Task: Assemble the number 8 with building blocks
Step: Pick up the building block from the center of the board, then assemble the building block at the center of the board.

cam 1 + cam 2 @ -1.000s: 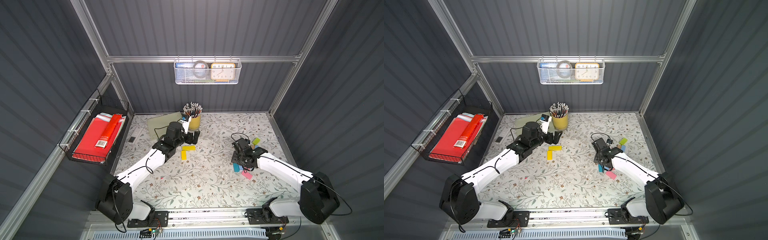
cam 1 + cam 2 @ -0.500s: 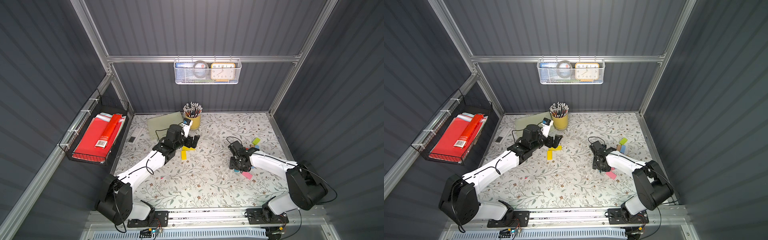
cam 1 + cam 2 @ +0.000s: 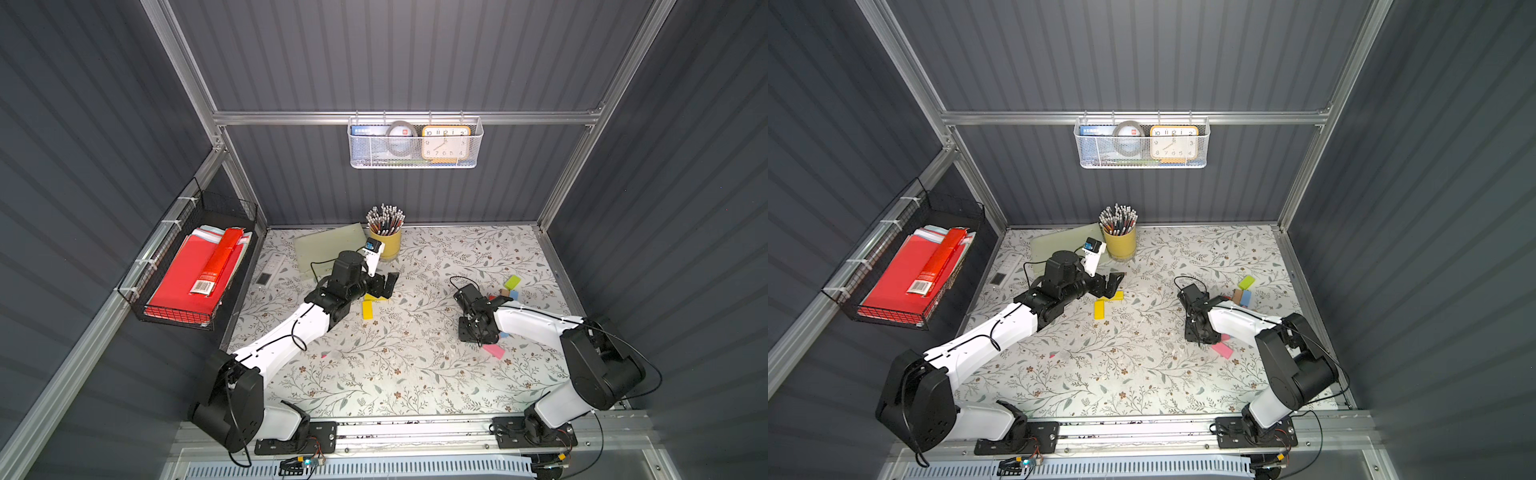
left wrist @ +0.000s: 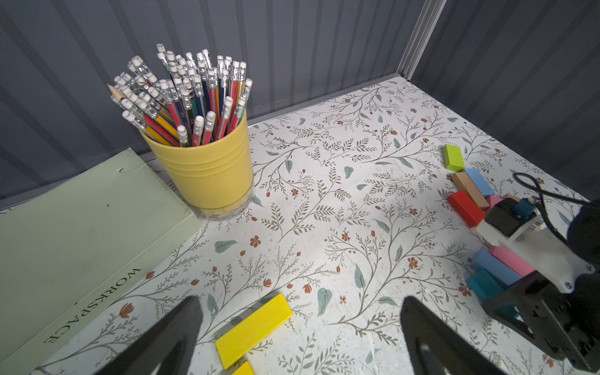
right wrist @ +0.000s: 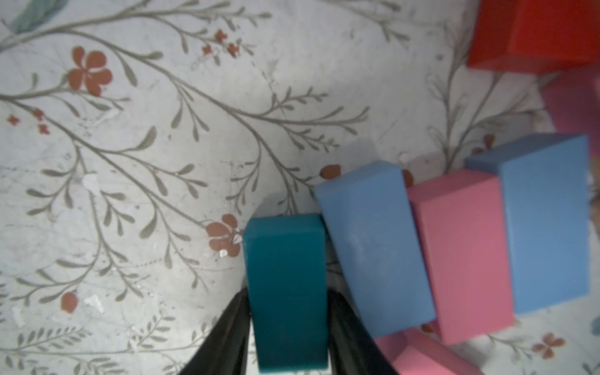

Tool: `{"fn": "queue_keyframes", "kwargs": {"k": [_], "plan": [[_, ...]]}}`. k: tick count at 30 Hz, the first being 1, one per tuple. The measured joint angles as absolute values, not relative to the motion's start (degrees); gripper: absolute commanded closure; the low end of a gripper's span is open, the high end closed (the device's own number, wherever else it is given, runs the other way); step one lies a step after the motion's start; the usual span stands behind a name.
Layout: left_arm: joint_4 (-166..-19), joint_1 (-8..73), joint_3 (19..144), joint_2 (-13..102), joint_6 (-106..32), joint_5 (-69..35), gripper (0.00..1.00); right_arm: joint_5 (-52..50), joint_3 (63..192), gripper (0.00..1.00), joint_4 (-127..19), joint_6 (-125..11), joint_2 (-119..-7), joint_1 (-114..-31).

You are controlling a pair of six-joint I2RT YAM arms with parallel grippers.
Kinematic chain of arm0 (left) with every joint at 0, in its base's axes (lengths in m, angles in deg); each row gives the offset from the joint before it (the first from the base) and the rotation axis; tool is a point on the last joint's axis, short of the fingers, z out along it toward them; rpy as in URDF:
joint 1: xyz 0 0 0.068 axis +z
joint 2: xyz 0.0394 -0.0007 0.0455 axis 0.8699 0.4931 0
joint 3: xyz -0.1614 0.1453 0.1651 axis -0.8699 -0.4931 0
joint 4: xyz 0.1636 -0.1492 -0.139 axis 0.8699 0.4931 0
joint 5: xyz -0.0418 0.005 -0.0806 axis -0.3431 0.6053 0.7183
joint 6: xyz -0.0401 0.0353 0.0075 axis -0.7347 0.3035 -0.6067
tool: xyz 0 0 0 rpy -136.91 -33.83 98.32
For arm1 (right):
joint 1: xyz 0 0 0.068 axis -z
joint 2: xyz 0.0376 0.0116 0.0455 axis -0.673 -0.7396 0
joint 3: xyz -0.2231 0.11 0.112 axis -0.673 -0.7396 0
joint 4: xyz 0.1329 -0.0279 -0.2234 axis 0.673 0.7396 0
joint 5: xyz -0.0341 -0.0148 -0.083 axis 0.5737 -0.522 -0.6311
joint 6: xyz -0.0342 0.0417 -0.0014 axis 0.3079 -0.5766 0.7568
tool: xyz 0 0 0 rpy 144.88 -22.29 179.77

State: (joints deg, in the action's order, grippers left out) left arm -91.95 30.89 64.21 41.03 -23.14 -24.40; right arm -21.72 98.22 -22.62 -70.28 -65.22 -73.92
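Right arm: my right gripper [image 5: 287,292] is down at the table [image 3: 395,374]. Its fingers lie against both long sides of the teal block [image 5: 285,256], and I read that as clamped on it.
Teal block: flat on the table at the open edge of the pile [image 4: 470,191], just beside a light blue block [image 5: 373,246]. They may be touching at one corner.
Why that one: it lies outermost, so the fingers can straddle it without wedging between neighbours.
Pile: red, tan, pink and blue blocks are bunched under and beyond the right arm. A lime block [image 3: 512,282] and a pink block [image 3: 493,351] lie loose at either end.
Left arm: my left gripper [image 4: 300,305] hangs wide open and empty, high over the yellow blocks [image 4: 253,328].
Yellow blocks: two of them, flat, meeting at a right angle near the cup [image 4: 207,175], well apart from the pile.
Why laid so: I take them as the first corner of the 8 [image 3: 1099,309], a top bar and one side.
Progress: by my count two of seven are laid, and neither loop is closed.
Next: I'd lift the teal block straight up, carry it across to the yellow corner, and move the left arm clear of that spot.
Risk: the light blue neighbour could drag along on the lift.
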Motion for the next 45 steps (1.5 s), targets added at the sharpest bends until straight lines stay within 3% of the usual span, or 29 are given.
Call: {"fn": "queue_keyframes", "kwargs": {"k": [9, 21, 30, 45], "plan": [[-92.0, 30.9, 64.2, 41.0, -23.1, -24.6, 0.01, -23.4, 99.9, 0.73, -21.4, -69.8, -65.7, -76.6], [-91.9, 31.5, 62.6, 36.5, -26.4, -33.7, 0.01, -24.0, 123.5, 0.84, -19.0, -72.3, -77.9, -90.3], [-92.0, 36.6, 61.5, 34.4, -29.8, -37.8, 0.01, -21.8, 135.3, 0.85, -17.6, -74.4, -89.3, -95.2], [-92.0, 36.9, 60.9, 33.4, -30.6, -39.0, 0.01, -20.4, 141.2, 0.82, -17.7, -76.4, -97.1, -96.1]]}}
